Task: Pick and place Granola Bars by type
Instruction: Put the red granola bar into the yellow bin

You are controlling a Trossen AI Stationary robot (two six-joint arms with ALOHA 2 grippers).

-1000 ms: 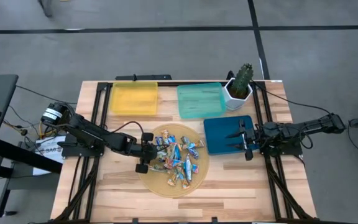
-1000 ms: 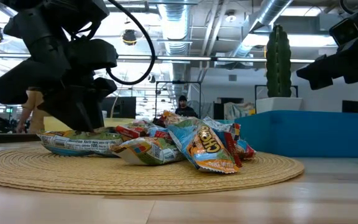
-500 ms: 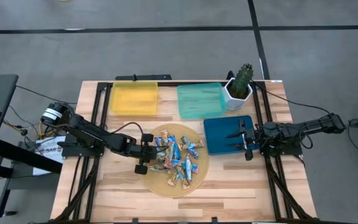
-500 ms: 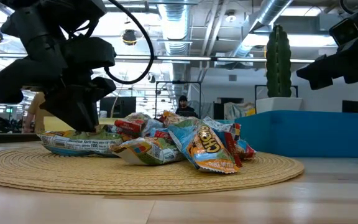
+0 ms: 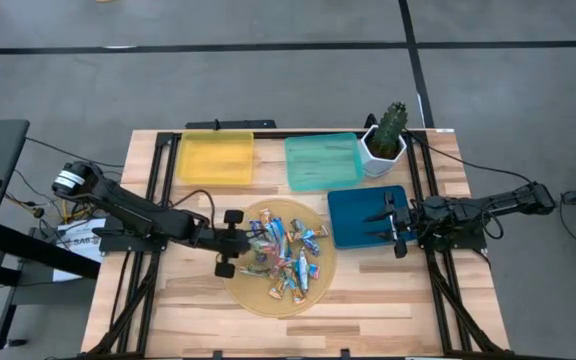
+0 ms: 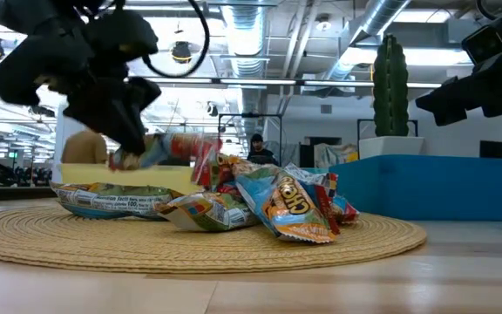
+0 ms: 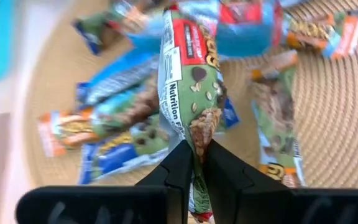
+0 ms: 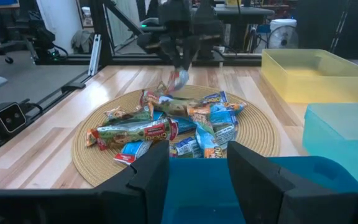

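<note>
Granola bars [image 5: 286,255] in blue, orange and green wrappers lie heaped on a round woven mat [image 5: 258,295] at the table's middle. My left gripper [image 7: 197,152] hovers over the mat's left part, shut on one bar with a red-and-green wrapper [image 7: 188,74]. That bar [image 6: 177,146] also shows in the low view, above the heap. My right gripper [image 8: 197,168] waits open over the dark blue tray [image 5: 363,215] at the right, with nothing between its fingers. My left gripper pinches the red-and-green bar by one end of its wrapper [image 7: 197,134] between its two fingers. The fingers slant down from the table's left side, and the bar sticks out beyond them along their line. It is lifted off the mat, roughly level, just above the heap.
A yellow tray [image 5: 216,158] and a teal tray [image 5: 323,160] stand side by side at the far edge. A potted cactus [image 5: 385,140] stands right of the teal tray. Bare wood lies near the front edge and left of the mat.
My left gripper has risen from the left side of the heap with the red-and-green bar, which has come up off the mat and now hangs above the other bars. The rest of the heap stays where it was.
</note>
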